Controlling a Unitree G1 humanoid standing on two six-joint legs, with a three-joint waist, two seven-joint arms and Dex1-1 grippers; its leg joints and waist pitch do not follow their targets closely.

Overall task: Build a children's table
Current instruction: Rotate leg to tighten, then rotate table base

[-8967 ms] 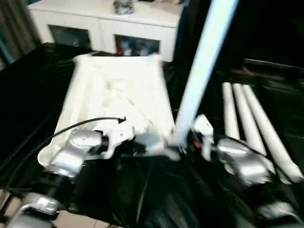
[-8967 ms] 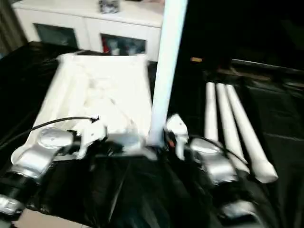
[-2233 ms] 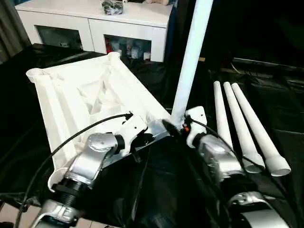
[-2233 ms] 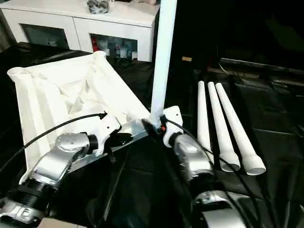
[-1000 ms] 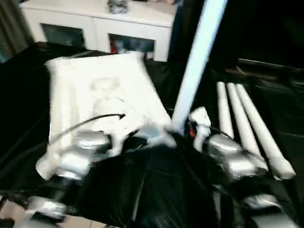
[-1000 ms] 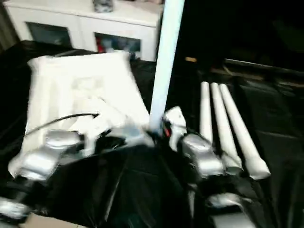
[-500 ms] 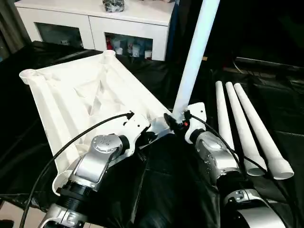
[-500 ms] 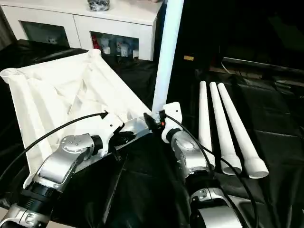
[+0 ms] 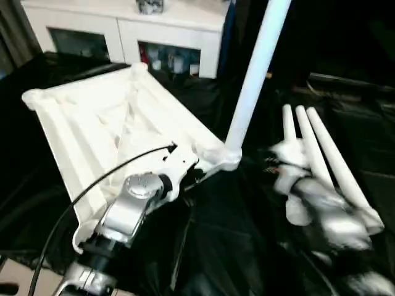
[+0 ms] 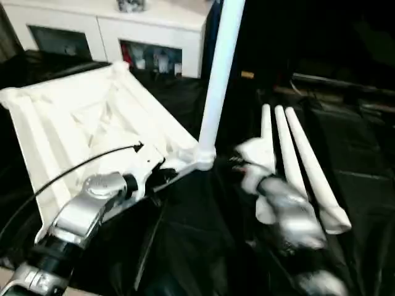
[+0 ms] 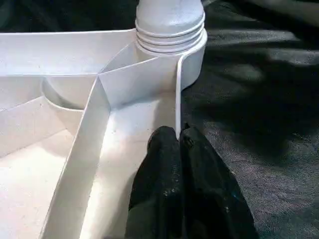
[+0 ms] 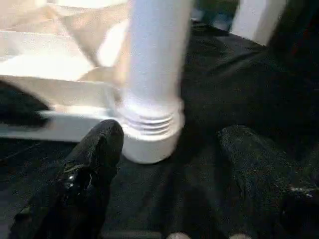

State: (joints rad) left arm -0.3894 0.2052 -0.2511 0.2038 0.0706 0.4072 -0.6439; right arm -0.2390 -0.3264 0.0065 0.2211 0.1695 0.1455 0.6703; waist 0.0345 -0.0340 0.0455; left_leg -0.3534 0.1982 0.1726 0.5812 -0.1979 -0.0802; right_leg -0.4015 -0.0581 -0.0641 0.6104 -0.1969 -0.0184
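Observation:
The white tabletop (image 9: 105, 123) lies ribbed side up on a black cover. One white leg (image 9: 254, 80) stands upright in its near right corner socket (image 11: 172, 35). My left gripper (image 11: 179, 135) is shut on the thin rim wall just beside that socket. My right gripper (image 12: 172, 133) is open, its two black fingers (image 12: 94, 159) spread either side of the leg's base and a little back from it, touching nothing. In the eye views it sits blurred to the right of the leg (image 9: 284, 166). Three loose legs (image 10: 296, 148) lie side by side on the right.
A white cabinet with glass doors (image 9: 123, 31) stands behind the work. The black cover (image 9: 216, 246) spreads over the whole surface, wrinkled in front. A black cable (image 9: 111, 172) runs over my left forearm.
My right gripper has opened, let go of the upright leg and drawn back to the right. The leg stays standing in the socket. My left gripper keeps its hold on the rim.

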